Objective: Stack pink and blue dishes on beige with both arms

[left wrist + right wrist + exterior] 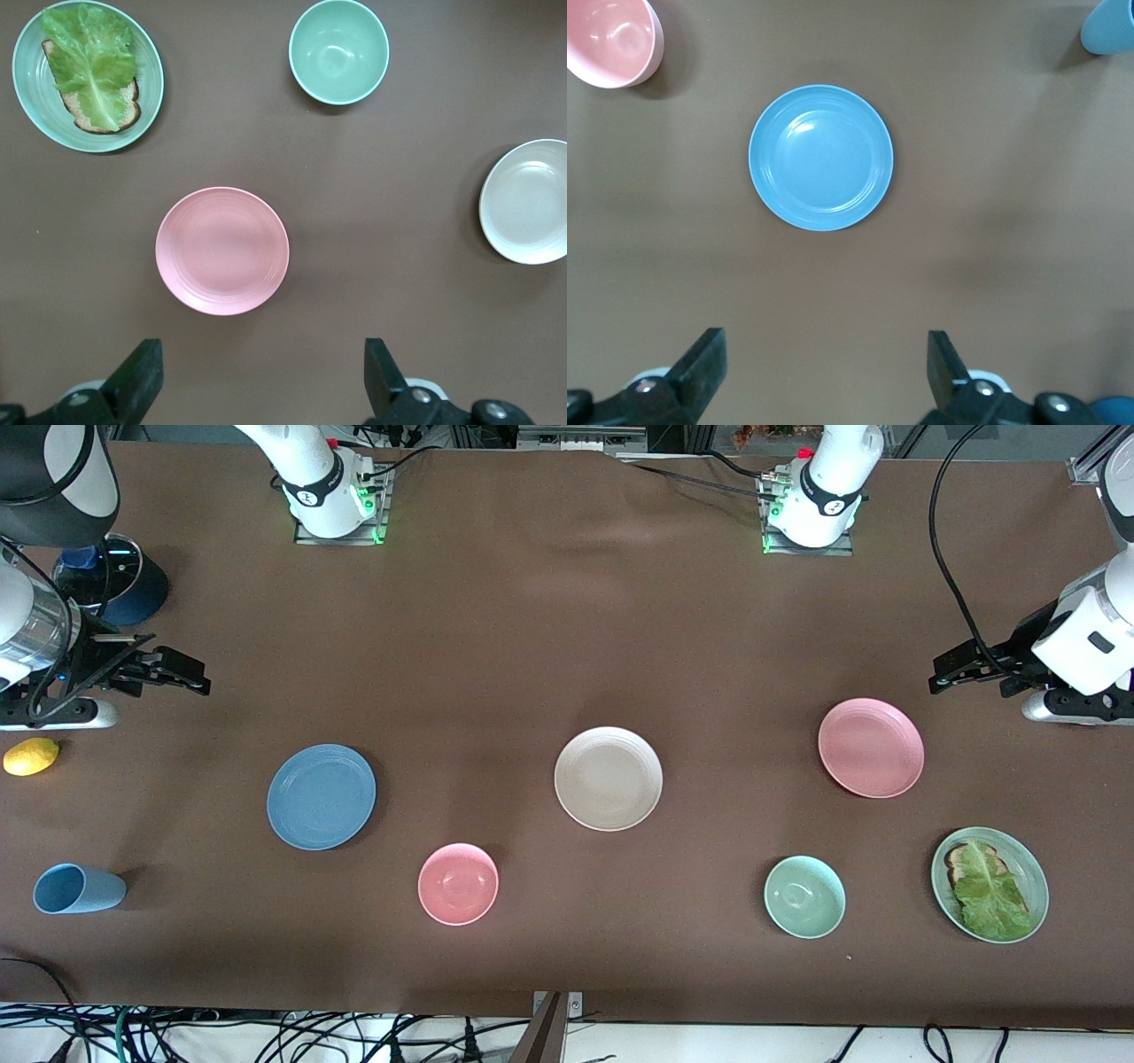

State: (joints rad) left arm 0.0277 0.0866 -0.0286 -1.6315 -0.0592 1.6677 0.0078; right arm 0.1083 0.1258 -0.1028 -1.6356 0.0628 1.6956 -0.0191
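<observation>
On the brown tabletop (532, 646) the beige plate (608, 779) lies in the middle, with the blue plate (321, 796) toward the right arm's end and the pink plate (870, 747) toward the left arm's end. The left hand (944, 679) and the right hand (190, 676) hang wide open over bare tabletop, each holding nothing.

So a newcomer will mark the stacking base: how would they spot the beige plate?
Start at the middle of the brown table. The beige plate lies there alone, between the blue plate and the pink plate. It is wide, shallow and cream, unlike the smaller, deeper green bowl.
</observation>
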